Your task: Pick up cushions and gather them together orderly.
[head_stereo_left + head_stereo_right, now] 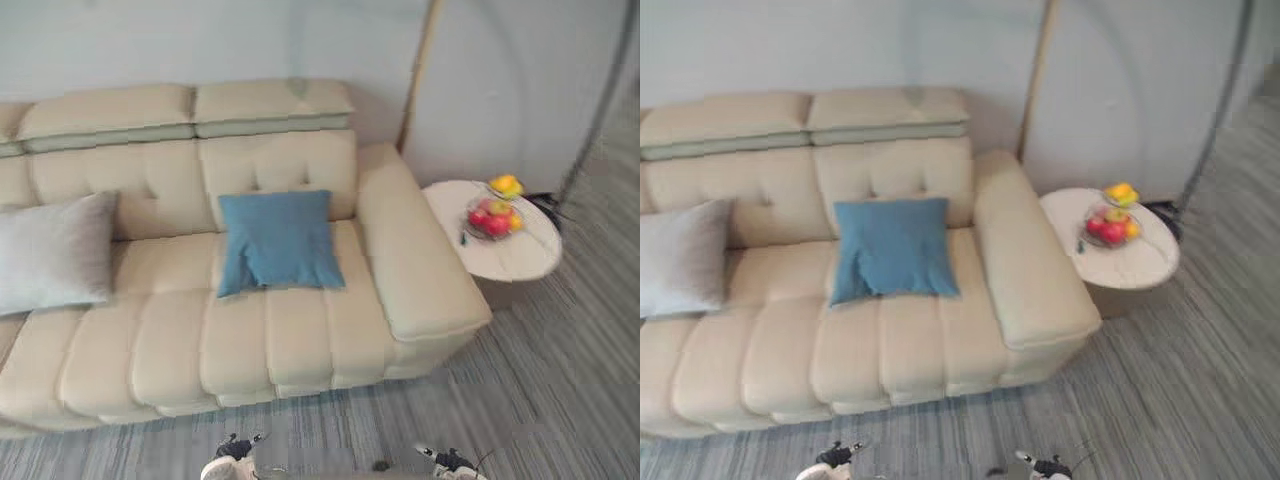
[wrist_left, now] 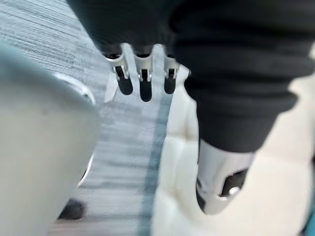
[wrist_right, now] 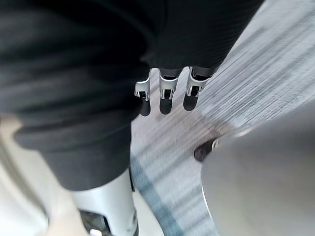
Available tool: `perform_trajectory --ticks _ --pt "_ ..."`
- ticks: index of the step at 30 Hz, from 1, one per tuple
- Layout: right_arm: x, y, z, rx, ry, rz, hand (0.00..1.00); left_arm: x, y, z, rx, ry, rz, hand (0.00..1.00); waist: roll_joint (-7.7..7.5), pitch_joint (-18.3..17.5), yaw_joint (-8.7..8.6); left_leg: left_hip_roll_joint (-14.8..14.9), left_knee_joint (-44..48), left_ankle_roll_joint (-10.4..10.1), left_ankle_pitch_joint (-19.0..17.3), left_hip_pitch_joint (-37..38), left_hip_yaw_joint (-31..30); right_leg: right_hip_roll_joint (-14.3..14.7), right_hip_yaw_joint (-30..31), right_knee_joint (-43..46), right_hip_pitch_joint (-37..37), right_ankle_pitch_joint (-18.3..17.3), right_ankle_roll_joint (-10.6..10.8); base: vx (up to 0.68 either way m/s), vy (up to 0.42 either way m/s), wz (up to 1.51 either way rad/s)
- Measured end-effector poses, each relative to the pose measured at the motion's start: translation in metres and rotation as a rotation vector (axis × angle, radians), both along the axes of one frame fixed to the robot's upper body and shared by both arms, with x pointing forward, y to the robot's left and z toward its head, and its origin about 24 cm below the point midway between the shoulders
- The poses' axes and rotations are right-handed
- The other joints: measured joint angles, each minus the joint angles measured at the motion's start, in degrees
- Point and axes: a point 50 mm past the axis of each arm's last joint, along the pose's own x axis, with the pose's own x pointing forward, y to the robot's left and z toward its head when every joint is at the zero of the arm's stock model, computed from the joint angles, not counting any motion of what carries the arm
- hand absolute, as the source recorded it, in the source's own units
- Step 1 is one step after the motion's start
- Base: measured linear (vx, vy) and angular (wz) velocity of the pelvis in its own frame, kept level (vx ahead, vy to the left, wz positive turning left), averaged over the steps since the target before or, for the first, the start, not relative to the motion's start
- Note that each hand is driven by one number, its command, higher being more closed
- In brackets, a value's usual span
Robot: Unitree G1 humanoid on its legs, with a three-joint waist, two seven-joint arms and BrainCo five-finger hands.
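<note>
A home living room: cream sofa (image 1: pixel 170 340) with a blue cushion (image 1: pixel 278 240), round side table (image 1: pixel 522 262) bearing a fruit bowl (image 1: pixel 492 218).

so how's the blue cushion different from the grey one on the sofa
Colour: the blue cushion is a strong blue, while the grey cushion is pale grey.
Place: the blue cushion is on the seat nearest the armrest on the robot's right, and the grey cushion is far to the left.
Visibility: the blue cushion shows whole, but the grey cushion is cut off by the view's edge.
Shared: both lean upright against the backrest of the sofa, apart from each other.
</note>
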Motion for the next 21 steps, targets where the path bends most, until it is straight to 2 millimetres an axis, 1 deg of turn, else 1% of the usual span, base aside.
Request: perform_trajectory --ticks 1,2,3,4,5,6,8,9,10,11,12,13,14,15,16,17,18,19,20,21 --pt "0.004 0.0 0.001 -0.001 -0.006 0.009 0.0 0.0 0.002 0.001 0.008 -0.002 0.0 0.0 -0.49 -0.4 0.25 0.8 -0.7 -0.1 0.0 0.1 5.5 -0.5 -3.5 0.7 -2.6 0.3 -2.0 -0.06 0.022 -2.06" --pt "0.007 0.0 0.002 0.001 -0.012 0.013 0.0 0.0 0.003 0.001 0.015 -0.009 -0.006 0.0 -0.57 -0.5 0.42 1.5 -0.9 -0.3 0.2 1.2 10.2 -1.9 -11.2 4.3 -5.3 0.0 -2.1 -0.01 0.023 -2.06" --pt "0.008 0.0 0.002 0.001 -0.014 0.013 0.0 0.001 0.004 0.001 0.018 -0.007 -0.014 0.0 -0.68 -0.4 0.41 1.5 -1.0 -0.4 0.3 2.0 11.9 -3.4 -17.1 5.8 -6.6 -0.3 -1.6 0.04 -0.004 -1.92" --pt "0.006 0.001 0.001 -0.003 -0.006 0.019 0.0 0.001 0.005 0.002 0.024 -0.007 -0.03 0.0 -1.04 -0.3 0.25 0.9 -0.9 -0.6 0.4 3.2 14.3 -6.7 -30.7 8.3 -6.2 -0.2 -2.9 0.09 -0.063 -1.56" --pt "0.008 -0.002 0.002 -0.017 -0.013 0.027 0.0 0.002 0.001 0.001 0.017 -0.004 -0.046 0.0 -0.18 -0.2 -0.12 1.1 -0.9 -0.8 0.7 3.9 15.5 -8.4 -36.6 9.5 -6.0 -0.3 -4.9 0.08 -0.084 -1.39" --pt "0.009 -0.004 0.003 -0.027 -0.016 0.036 0.0 0.003 -0.002 0.001 0.012 -0.008 -0.052 0.0 0.24 -0.1 -0.39 1.1 -1.1 -0.9 1.0 4.3 16.2 -9.4 -40.3 10.4 -6.0 -0.7 -5.1 0.12 -0.138 -1.06" --pt "0.01 -0.01 0.004 -0.038 -0.023 0.018 0.0 0.011 -0.008 0.003 0.004 -0.026 -0.082 0.0 1.07 0.5 -0.81 1.2 -0.3 -1.7 2.1 6.1 17.4 -7.7 -37.6 12.4 -6.7 -2.9 -5.8 0.12 -0.153 -0.8" --pt "0.01 -0.01 0.004 -0.038 -0.023 0.016 0.0 0.011 -0.01 0.002 0.001 -0.026 -0.089 0.0 1.04 0.6 -0.82 2.0 2.5 -1.7 2.5 5.7 17.0 -7.6 -36.8 12.8 -6.7 -3.8 -6.1 0.1 -0.164 -0.55" --pt "0.01 -0.01 0.004 -0.036 -0.02 0.015 0.0 0.012 -0.012 0.002 -0.007 -0.03 -0.089 0.0 0.95 0.8 -1.06 4.0 8.7 -1.4 2.9 4.3 15.9 -7.3 -35.9 13.1 -6.2 -4.7 -6.0 0.14 -0.262 -0.54" --pt "0.01 -0.009 0.004 -0.034 -0.02 0.015 0.0 0.015 -0.012 0.004 -0.008 -0.044 -0.078 0.0 0.94 1.3 -1.32 7.7 20.4 2.1 5.0 0.9 12.4 -6.0 -34.4 12.7 -4.7 -5.8 -6.1 0.13 -0.284 -0.54" --pt "0.01 -0.007 0.004 -0.032 -0.021 0.019 0.0 0.016 -0.01 0.004 -0.013 -0.054 -0.056 0.0 1.3 2.3 -1.12 10.6 29.8 8.0 8.6 -2.7 8.6 -4.9 -33.2 11.8 -2.7 -6.5 -6.6 0.12 -0.253 -0.7" --pt "0.011 -0.009 0.004 -0.038 -0.022 0.022 0.0 0.015 -0.009 0.004 -0.017 -0.059 -0.039 0.0 1.44 3.0 -0.34 11.8 37.2 8.8 8.7 -6.0 4.3 -3.8 -31.3 11.2 -1.3 -7.0 -7.3 0.11 -0.159 -0.91" --pt "0.01 -0.011 0.004 -0.043 -0.017 0.02 0.0 0.016 -0.009 0.005 -0.019 -0.074 -0.026 0.0 1.93 3.2 0.05 10.3 41.6 6.0 5.3 -10.6 -0.5 -2.9 -28.9 11.0 -0.5 -7.7 -8.1 0.14 -0.068 -1.1" --pt "0.01 -0.011 0.004 -0.043 -0.012 0.017 0.0 0.017 -0.008 0.006 -0.025 -0.088 -0.008 0.0 1.84 3.3 0.26 7.8 41.7 4.6 2.8 -14.2 -3.3 -2.0 -26.7 10.4 0.1 -7.8 -8.2 0.17 -0.066 -1.14" --pt "0.01 -0.011 0.004 -0.042 -0.009 0.014 0.0 0.019 -0.007 0.008 -0.03 -0.105 0.008 0.0 1.7 3.5 0.72 6.3 39.7 4.4 1.6 -15.9 -4.5 -1.2 -24.5 9.4 0.8 -7.8 -8.2 0.2 -0.057 -1.31" --pt "0.01 -0.01 0.004 -0.039 -0.007 0.015 0.0 0.017 -0.007 0.008 -0.042 -0.116 0.039 0.0 1.46 3.7 1.44 3.3 34.1 3.8 0.7 -17.7 -6.8 0.0 -20.9 8.5 1.8 -7.7 -8.0 0.22 -0.018 -1.58" --pt "0.012 -0.009 0.004 -0.038 -0.01 0.016 0.0 0.013 -0.005 0.008 -0.044 -0.119 0.062 0.0 1.45 3.7 1.7 0.5 27.5 3.3 0.6 -18.7 -10.4 1.1 -18.0 8.0 2.3 -7.9 -7.8 0.25 0.034 -1.65" --pt "0.012 -0.009 0.004 -0.038 -0.01 0.018 0.0 0.012 -0.004 0.008 -0.052 -0.124 0.095 0.0 1.43 3.7 1.77 -1.2 23.0 3.0 0.7 -19.2 -13.7 1.7 -16.0 8.0 2.5 -8.0 -7.7 0.26 0.098 -1.72" --pt "0.011 -0.009 0.004 -0.04 -0.01 0.024 0.0 0.012 -0.005 0.008 -0.057 -0.132 0.127 0.0 1.43 3.7 2.0 -3.5 16.4 2.8 1.0 -19.5 -19.3 2.8 -12.9 8.2 2.9 -8.5 -7.7 0.27 0.151 -1.72" --pt "0.011 -0.008 0.004 -0.043 -0.008 0.032 0.0 0.011 -0.005 0.008 -0.058 -0.132 0.136 0.0 1.42 3.7 2.17 -4.8 12.5 2.5 1.3 -20.1 -23.9 3.7 -9.9 8.5 3.0 -8.8 -7.8 0.26 0.153 -1.72"
